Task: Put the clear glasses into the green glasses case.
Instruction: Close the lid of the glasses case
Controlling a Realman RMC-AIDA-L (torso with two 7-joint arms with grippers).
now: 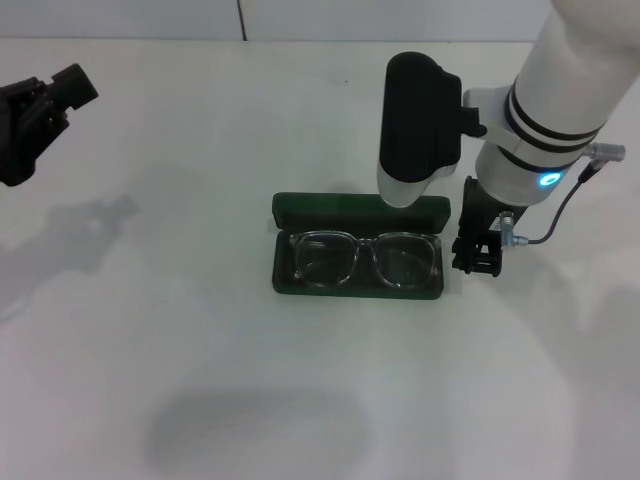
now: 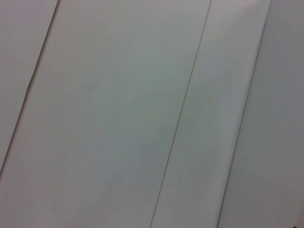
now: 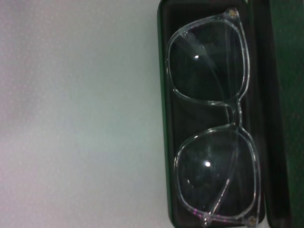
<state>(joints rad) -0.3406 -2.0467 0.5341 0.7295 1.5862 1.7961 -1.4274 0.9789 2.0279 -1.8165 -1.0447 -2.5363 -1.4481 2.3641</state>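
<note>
Clear glasses (image 1: 366, 259) are seen lying folded inside the open green glasses case (image 1: 285, 280) on the table (image 1: 150, 330); right gripper (image 1: 477, 255) is held just beside the case — finger state not discernible; left gripper (image 1: 40, 105) is parked far off.

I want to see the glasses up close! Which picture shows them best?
The right wrist view: the glasses fill it, lying in the open green case. The head view shows them smaller, inside the case. The left wrist view shows only blank surface.

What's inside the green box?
The clear glasses lie inside the open green glasses case, lenses up, on its dark lining. The lining beneath the frame shows through. The right claw hangs beside it.
</note>
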